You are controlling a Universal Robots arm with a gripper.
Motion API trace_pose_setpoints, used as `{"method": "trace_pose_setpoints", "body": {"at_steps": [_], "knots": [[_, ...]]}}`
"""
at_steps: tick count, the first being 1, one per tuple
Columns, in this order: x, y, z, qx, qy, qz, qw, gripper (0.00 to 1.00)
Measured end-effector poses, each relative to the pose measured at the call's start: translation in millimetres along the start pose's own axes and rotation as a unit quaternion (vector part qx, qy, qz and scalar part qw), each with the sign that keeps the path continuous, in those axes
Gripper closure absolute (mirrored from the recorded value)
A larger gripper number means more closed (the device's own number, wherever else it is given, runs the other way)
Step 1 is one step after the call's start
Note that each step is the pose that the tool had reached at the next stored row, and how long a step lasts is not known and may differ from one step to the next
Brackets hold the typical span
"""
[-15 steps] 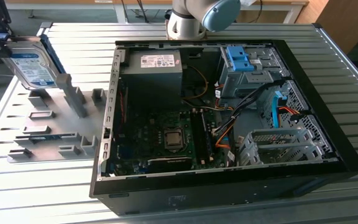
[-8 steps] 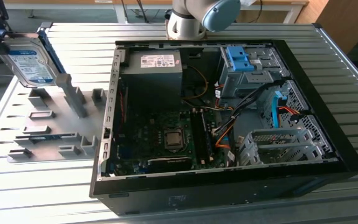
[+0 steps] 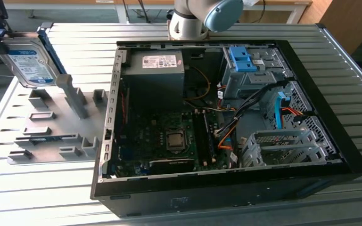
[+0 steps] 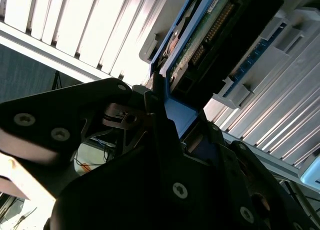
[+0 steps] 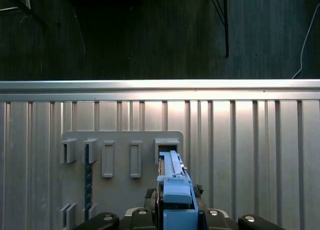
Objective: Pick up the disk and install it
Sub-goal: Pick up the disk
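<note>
The gripper (image 5: pixel 176 216) is shut tight on the disk (image 3: pixel 31 63) and holds it by one end, with a black finger on each side of the blue frame. In the exterior view the disk is up at the far left, well away from the case (image 3: pixel 200 200). It stands up on its edge and leans a little, and its white and blue label faces the camera. The blue frame runs along its side. Its low end is right by the small grey blocks on the plate (image 3: pixel 49 125), and I cannot tell if it touches them. In the first wrist view the disk is seen from its thin edge, a blue strip that reaches out to a slot in the plate. In the second wrist view the green board on the back of the disk shows past the black gripper. The plate is flat and grey with many little slots and blocks on it, and it lies on the table (image 3: pixel 43 197), which is silver with long ridges. The case lies open on the table just beside the plate, on the exterior view's right. Inside it there is a big grey box (image 3: pixel 159 70) with a white sticker, and a dark board (image 3: pixel 162 136) with wires near it. A blue bracket (image 3: pixel 244 59) sits on top of a grey bay (image 3: pixel 247 82) at the far side of the case. Another grey bay with holes sits at the near corner. The base of the arm (image 3: pixel 193 19) stands behind the case.
</note>
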State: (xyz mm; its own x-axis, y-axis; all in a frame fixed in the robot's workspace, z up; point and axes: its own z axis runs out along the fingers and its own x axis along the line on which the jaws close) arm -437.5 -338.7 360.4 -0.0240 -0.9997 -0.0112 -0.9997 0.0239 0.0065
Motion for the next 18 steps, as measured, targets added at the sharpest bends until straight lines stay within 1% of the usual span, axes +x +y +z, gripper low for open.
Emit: {"method": "trace_pose_setpoints", "body": {"at_steps": [18], "knots": [[-0.1, 0.0, -9.3, 0.0001, -0.0005, 0.0, 1.0, 0.63]]}}
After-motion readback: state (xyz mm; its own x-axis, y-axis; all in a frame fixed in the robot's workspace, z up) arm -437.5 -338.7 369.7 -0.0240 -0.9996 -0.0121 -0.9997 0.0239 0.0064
